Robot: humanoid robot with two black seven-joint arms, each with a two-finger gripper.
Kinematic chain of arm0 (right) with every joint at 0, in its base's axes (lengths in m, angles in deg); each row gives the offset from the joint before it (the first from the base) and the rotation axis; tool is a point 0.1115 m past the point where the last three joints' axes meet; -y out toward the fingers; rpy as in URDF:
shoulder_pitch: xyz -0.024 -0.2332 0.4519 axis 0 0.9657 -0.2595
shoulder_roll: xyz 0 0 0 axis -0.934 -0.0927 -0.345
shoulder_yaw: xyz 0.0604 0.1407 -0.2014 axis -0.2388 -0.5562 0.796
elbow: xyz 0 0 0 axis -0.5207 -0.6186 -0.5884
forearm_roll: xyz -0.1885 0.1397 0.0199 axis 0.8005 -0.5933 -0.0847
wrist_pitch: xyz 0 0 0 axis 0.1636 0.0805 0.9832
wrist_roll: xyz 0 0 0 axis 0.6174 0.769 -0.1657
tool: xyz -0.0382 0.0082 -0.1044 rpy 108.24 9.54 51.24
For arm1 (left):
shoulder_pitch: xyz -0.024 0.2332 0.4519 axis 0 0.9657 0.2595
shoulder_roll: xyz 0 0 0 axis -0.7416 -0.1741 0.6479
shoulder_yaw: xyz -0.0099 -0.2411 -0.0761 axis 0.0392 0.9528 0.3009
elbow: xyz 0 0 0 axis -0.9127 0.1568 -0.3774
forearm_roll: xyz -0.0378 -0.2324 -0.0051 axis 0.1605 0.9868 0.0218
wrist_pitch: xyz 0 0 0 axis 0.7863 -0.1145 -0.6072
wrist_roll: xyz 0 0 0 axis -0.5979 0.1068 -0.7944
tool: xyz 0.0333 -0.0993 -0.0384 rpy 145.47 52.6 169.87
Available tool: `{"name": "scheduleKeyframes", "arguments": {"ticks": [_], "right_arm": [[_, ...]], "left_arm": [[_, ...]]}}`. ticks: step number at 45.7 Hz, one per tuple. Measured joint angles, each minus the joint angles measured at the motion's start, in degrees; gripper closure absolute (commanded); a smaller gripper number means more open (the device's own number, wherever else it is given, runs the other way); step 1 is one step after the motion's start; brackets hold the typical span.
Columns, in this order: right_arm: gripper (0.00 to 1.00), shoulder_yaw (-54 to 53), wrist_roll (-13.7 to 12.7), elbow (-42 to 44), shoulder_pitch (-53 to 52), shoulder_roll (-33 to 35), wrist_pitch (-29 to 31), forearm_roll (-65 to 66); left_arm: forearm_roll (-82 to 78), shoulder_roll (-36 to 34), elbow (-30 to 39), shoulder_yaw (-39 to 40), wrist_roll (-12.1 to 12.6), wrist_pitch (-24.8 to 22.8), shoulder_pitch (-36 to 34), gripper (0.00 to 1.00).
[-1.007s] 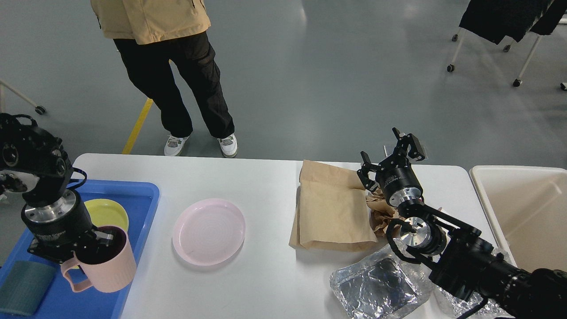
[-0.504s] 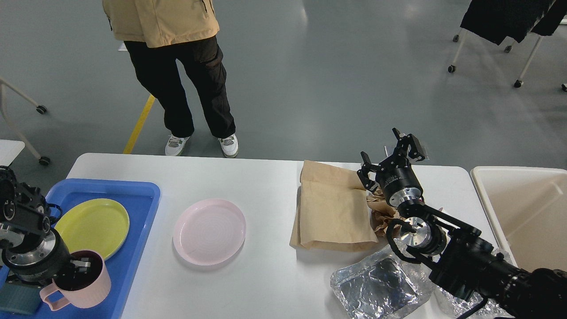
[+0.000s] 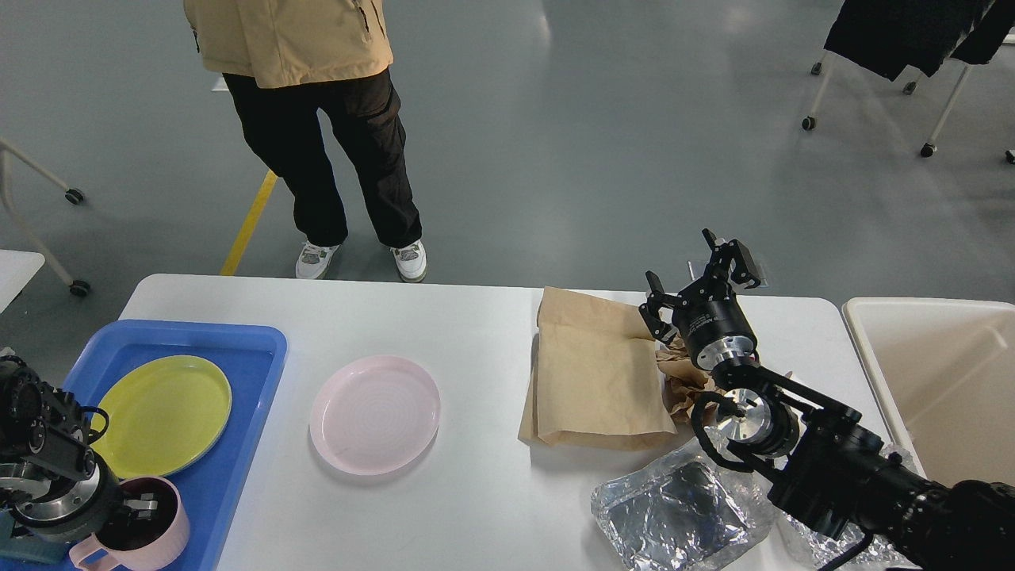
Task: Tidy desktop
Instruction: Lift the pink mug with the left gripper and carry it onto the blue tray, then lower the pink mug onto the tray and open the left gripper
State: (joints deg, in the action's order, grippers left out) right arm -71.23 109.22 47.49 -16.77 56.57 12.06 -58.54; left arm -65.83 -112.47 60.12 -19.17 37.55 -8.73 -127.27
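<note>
The left gripper (image 3: pixel 135 507) is clamped on the rim of a pink mug (image 3: pixel 143 531), one finger inside it, holding it over the near end of the blue tray (image 3: pixel 238 349) at the desk's left edge, probably to set it beside the yellow plate (image 3: pixel 162 412) gathered there. The right gripper (image 3: pixel 698 281) hangs with fingers apart above the desk's far right corner, over a brown paper bag (image 3: pixel 595 381) and crumpled paper (image 3: pixel 682 377), likely bound for the cream bin (image 3: pixel 872 341) beyond the right edge. The desk (image 3: pixel 476 333) is white, smooth and round-cornered, spanning the view, bearing a pink plate (image 3: pixel 374 414) mid-desk and foil (image 3: pixel 674 515) at its near edge
</note>
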Motion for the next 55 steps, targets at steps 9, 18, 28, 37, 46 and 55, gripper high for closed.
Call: {"name": "scheduleKeyframes", "arguments": {"ticks": [9, 18, 28, 37, 46, 55], "right_arm": [[0.00, 0.00, 0.00, 0.00, 0.00, 0.00, 0.00, 0.00], [0.00, 0.00, 0.00, 0.01, 0.00, 0.00, 0.00, 0.00], [0.00, 0.00, 0.00, 0.01, 0.00, 0.00, -0.02, 0.00], [0.00, 0.00, 0.00, 0.01, 0.00, 0.00, -0.03, 0.00], [0.00, 0.00, 0.00, 0.02, 0.00, 0.00, -0.03, 0.00], [0.00, 0.00, 0.00, 0.02, 0.00, 0.00, -0.03, 0.00]], "left_arm": [[0.06, -0.32, -0.70, 0.02, 0.09, 0.04, 0.56, 0.77], [0.35, -0.77, -1.07, 0.03, -0.11, -0.18, 0.49, 0.35], [0.61, -2.19, -1.07, 0.01, -0.17, -0.79, -0.13, 0.03], [0.64, -2.30, -1.05, -0.22, -0.13, -1.55, -0.29, 0.03], [0.68, -2.30, -1.06, -0.09, -0.11, -2.53, -0.29, 0.03], [0.71, -2.28, -1.08, 0.03, -0.11, -2.55, -0.29, 0.03]]}}
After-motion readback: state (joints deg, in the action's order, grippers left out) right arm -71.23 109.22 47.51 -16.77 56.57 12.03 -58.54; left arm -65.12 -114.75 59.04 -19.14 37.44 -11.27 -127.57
